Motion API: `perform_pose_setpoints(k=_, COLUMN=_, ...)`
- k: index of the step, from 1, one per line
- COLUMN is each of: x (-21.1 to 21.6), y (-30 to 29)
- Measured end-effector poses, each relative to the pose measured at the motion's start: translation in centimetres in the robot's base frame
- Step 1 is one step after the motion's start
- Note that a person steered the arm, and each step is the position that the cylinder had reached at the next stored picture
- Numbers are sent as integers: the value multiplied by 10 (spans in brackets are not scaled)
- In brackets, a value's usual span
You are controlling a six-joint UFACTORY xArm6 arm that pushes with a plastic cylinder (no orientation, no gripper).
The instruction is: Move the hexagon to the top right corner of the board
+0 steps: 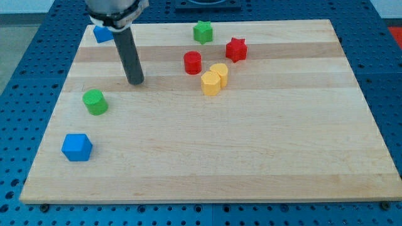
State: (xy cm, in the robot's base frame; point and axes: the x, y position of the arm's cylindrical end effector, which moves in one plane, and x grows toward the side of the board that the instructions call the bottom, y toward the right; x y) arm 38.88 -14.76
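A yellow hexagon block [211,83] sits a little above the board's middle, touching a second yellow block [220,73] on its upper right, whose shape I cannot make out. My tip [135,82] rests on the board well to the left of the hexagon, with a wide gap between them. A red cylinder [192,63] stands just up and left of the yellow pair. A red star [236,49] lies up and right of them.
A green star [202,31] is near the top edge. A green cylinder [95,102] is at the left, below my tip. A blue block [76,147] lies at the lower left. Another blue block [102,33] sits at the top left corner, partly behind the arm.
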Motion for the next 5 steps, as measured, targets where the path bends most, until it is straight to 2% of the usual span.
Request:
perform_pose_setpoints(k=1, x=25, y=14)
perform_pose_setpoints(k=3, x=10, y=33)
perform_pose_setpoints(k=4, x=2, y=61)
perform_pose_setpoints(k=5, x=5, y=120)
